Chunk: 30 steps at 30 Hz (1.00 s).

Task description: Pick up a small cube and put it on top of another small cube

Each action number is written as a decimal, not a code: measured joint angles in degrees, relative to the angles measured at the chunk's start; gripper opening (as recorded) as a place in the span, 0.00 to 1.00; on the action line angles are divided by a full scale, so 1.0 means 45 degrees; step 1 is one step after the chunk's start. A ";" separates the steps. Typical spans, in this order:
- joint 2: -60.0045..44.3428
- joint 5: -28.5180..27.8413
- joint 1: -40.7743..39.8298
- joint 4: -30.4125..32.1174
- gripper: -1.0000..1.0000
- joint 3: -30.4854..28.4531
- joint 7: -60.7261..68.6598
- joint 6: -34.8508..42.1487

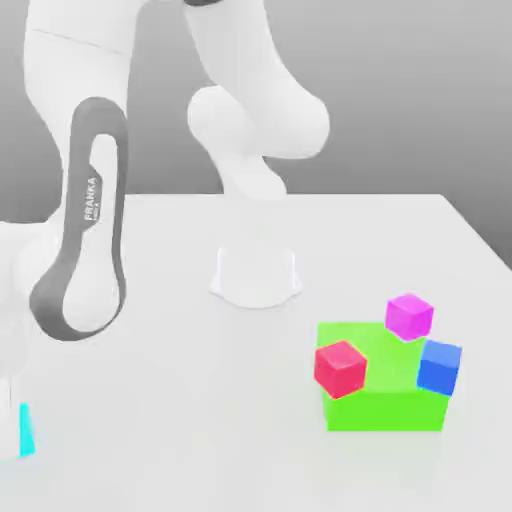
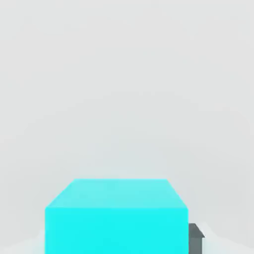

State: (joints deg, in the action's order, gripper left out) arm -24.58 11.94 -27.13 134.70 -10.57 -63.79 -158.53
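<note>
**Cyan cube in the closed tool near the exterior view's left edge**

Cyan is the colour that fills the lower part of the hand view: a small cyan cube [image 2: 116,218] seen close, its top face and front face both plain, with one dark grey fingertip [image 2: 196,237] pressed against its side. The tool is closed on this cube. The exterior view gives far less of it: only a thin cyan sliver [image 1: 27,430] showing past the white hand near the exterior view's left edge, low down under the white Franka arm [image 1: 90,235] that bends toward it.

What the exterior view adds is the rest of the scene. A large bright green block [image 1: 385,400] lies on the pale grey tabletop [image 1: 200,400], well apart from the cyan cube, toward the exterior view's right. A small red cube [image 1: 340,367] sits at the green block's near left corner, a small magenta cube [image 1: 409,316] at its far side, and a small blue cube [image 1: 439,366] against its right side. Whether these three rest on the block or partly sink into it is hard to make out.

Between the cyan cube and the green block the tabletop lies bare. The arm's white base [image 1: 256,275] stands behind the green block.
</note>
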 joint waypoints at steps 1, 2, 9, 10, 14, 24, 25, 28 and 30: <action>0.0424 -0.0194 0.0111 0.0096 0.00 -0.0152 -0.0144 0.0323; 0.0868 -0.0407 0.0211 0.0197 0.00 -0.0295 -0.0301 0.0660; 0.4137 -0.1073 0.2315 0.1848 0.00 0.1408 -0.0464 0.2101; 0.4605 -0.1107 0.2991 0.2113 0.00 0.1734 -0.0434 0.2287; 0.6469 -0.1214 0.4873 0.3187 0.00 0.2588 -0.0294 0.3033; 0.8886 -0.1469 0.7261 0.5450 0.00 0.4977 -0.0086 0.3222; 0.8491 -0.1544 0.7235 0.5553 0.00 0.5045 -0.0143 0.2727; 0.7705 -0.1682 0.7199 0.5732 1.00 0.5125 -0.0254 0.1765; 0.7705 -0.1682 0.7199 0.5732 1.00 0.5125 -0.0254 0.1765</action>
